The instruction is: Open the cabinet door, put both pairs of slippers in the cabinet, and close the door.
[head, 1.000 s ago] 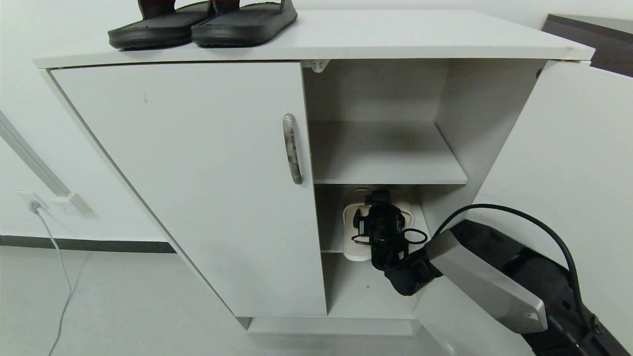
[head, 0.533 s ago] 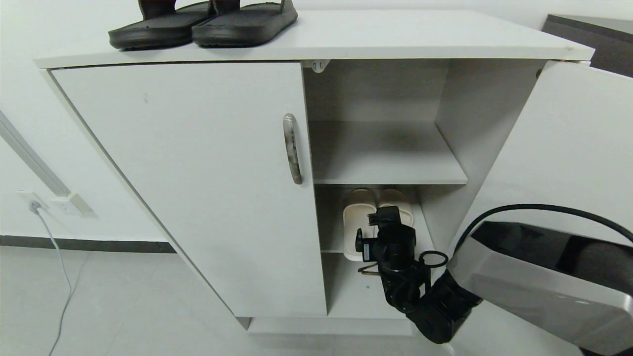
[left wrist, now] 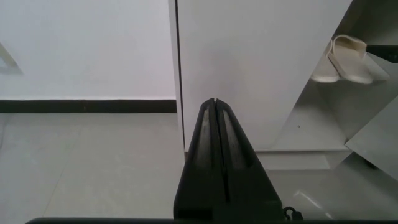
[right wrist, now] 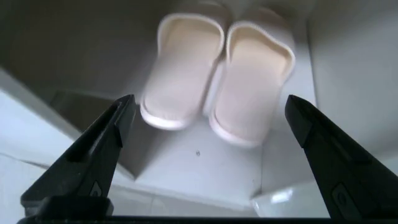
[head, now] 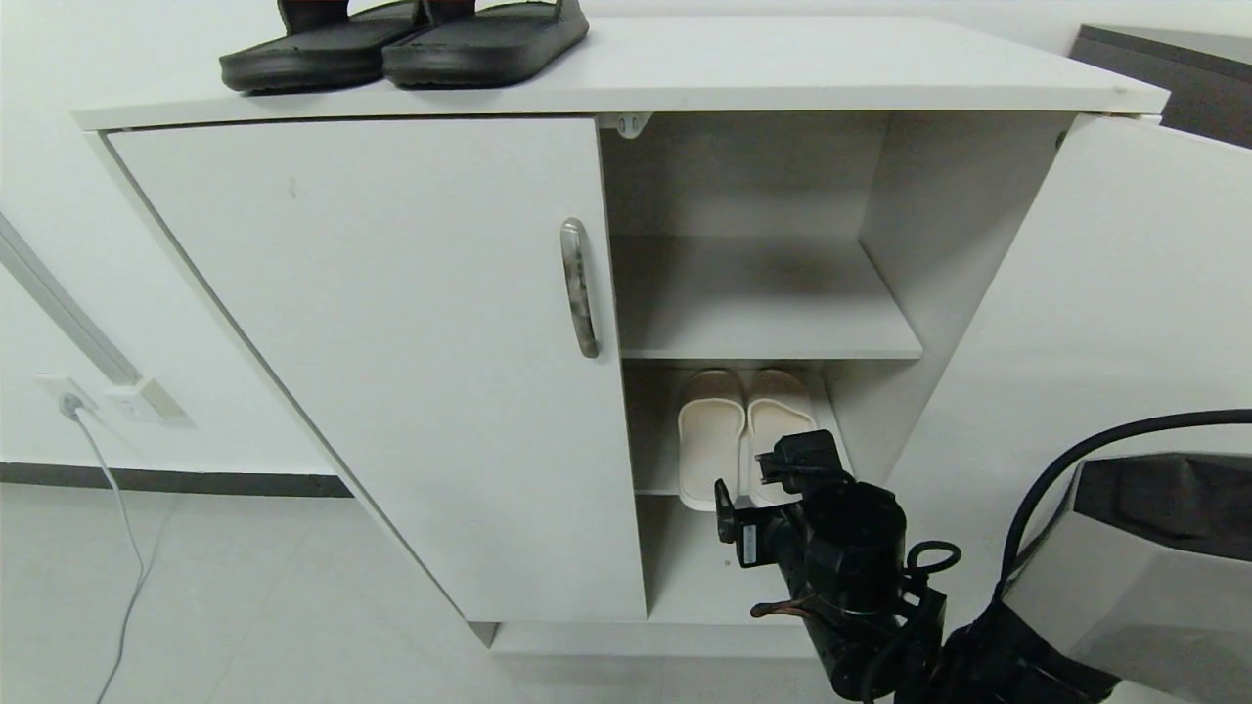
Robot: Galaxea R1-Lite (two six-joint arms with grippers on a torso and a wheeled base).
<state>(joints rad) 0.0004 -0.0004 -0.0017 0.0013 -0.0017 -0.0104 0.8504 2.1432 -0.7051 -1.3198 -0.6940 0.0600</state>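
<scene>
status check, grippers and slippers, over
Right gripper jaws open, empty, just outside the cabinet. Left gripper jaws shut, empty. White slippers on the lower shelf; black slippers on the cabinet top. Right door open, nothing blocking.

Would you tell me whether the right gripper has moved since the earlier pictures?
Yes: the right gripper has backed out of the cabinet, away from the white slippers.

There are cream slippers (head: pixel 711 440), black slippers (head: pixel 484 44), a white cabinet (head: pixel 391 342) and a mottled grey handle (head: pixel 578 288).

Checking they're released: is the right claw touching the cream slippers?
Apart. The right wrist view shows the right claw open, with clear gaps between its fingers and the cream slippers.
</scene>
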